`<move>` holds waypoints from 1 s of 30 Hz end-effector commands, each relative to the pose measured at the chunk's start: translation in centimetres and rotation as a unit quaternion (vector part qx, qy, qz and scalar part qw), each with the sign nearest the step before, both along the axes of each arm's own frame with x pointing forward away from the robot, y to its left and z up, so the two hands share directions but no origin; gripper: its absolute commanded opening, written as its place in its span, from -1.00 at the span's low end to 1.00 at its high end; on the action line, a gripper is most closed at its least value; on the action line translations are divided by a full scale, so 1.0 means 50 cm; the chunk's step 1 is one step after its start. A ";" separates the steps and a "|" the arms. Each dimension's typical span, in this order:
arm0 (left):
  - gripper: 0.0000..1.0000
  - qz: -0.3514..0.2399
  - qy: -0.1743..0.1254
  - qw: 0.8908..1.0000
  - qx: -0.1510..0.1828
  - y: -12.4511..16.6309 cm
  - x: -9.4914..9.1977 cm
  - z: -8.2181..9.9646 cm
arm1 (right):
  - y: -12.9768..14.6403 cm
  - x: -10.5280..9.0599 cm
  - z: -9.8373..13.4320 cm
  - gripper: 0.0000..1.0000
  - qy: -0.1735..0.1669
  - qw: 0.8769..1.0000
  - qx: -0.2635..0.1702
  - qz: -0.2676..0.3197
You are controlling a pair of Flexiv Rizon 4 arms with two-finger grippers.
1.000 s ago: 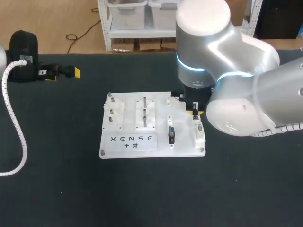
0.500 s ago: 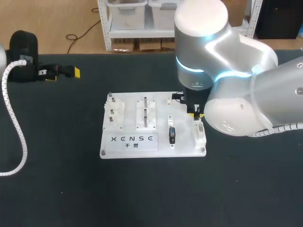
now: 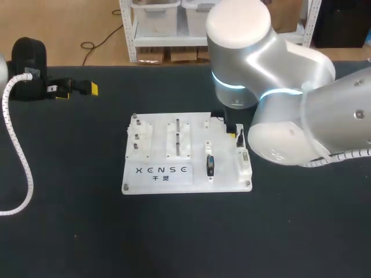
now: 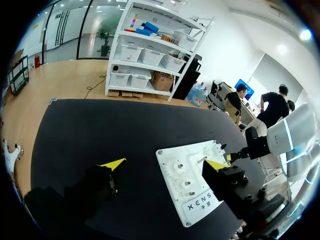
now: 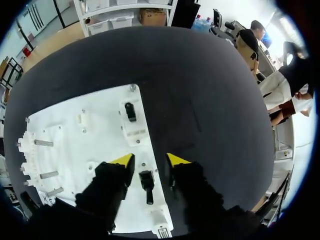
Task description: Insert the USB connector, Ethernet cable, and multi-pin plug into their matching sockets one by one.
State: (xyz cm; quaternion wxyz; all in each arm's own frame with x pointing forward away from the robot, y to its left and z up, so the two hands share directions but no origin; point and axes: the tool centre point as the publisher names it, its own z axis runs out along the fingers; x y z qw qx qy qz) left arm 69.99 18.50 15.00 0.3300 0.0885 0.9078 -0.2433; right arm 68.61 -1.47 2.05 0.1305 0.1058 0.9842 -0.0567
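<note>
Black worktop [image 3: 69, 220] filled the scene, and one white board [image 3: 225, 174] lay at its centre. Two arms showed in the head view. The right arm [image 3: 278, 104] came in from 3 o'clock and hid the board's corner at 1 o'clock. The left arm [image 3: 29, 69] sat far off at 10 o'clock, well apart from the board, with one white coiled cable [image 3: 20, 156] running down towards 8 o'clock.

The left pincer [image 4: 164, 164] stood wide, its two yellow tips far apart with nothing between them. The board lay ahead of it on the worktop.

The right pincer [image 5: 150, 160] hung over the board, its two yellow-tipped fingers [image 5: 123, 160] parted by a narrow gap. One black plug [image 5: 146, 182] stood on the board between them. White board showed on either side of it, so neither finger touched it. A second plug [image 5: 130, 111], also black, sat in a white socket block [image 5: 134, 125] ahead of the pincer. That made at least three plugs on the board, with a black and blue one right of its middle, and I could not tell what kind any was. In the head view the second plug was hidden under the right arm, near the board's corner at 1 o'clock. Three metal pins [image 5: 47, 175] stuck out of the blocks beside the right pincer.
</note>
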 end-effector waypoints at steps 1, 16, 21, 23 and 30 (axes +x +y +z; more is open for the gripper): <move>1.00 0.000 0.000 1.000 0.000 0.000 0.000 0.000 | 0.003 -0.020 0.043 1.00 -0.026 1.000 0.000 0.003; 1.00 0.000 0.000 1.000 0.000 0.000 0.000 0.000 | 0.151 -0.065 0.057 1.00 0.003 0.997 0.033 0.064; 1.00 0.000 0.000 1.000 0.000 0.000 0.000 0.000 | 0.173 -0.098 0.027 1.00 0.022 0.997 0.027 0.070; 1.00 0.000 0.000 1.000 0.000 0.000 0.000 0.000 | 0.178 -0.109 0.021 1.00 0.028 0.997 0.024 0.073; 1.00 0.000 0.000 1.000 0.000 0.000 0.000 0.000 | 0.188 -0.154 -0.010 1.00 0.054 0.995 0.013 0.080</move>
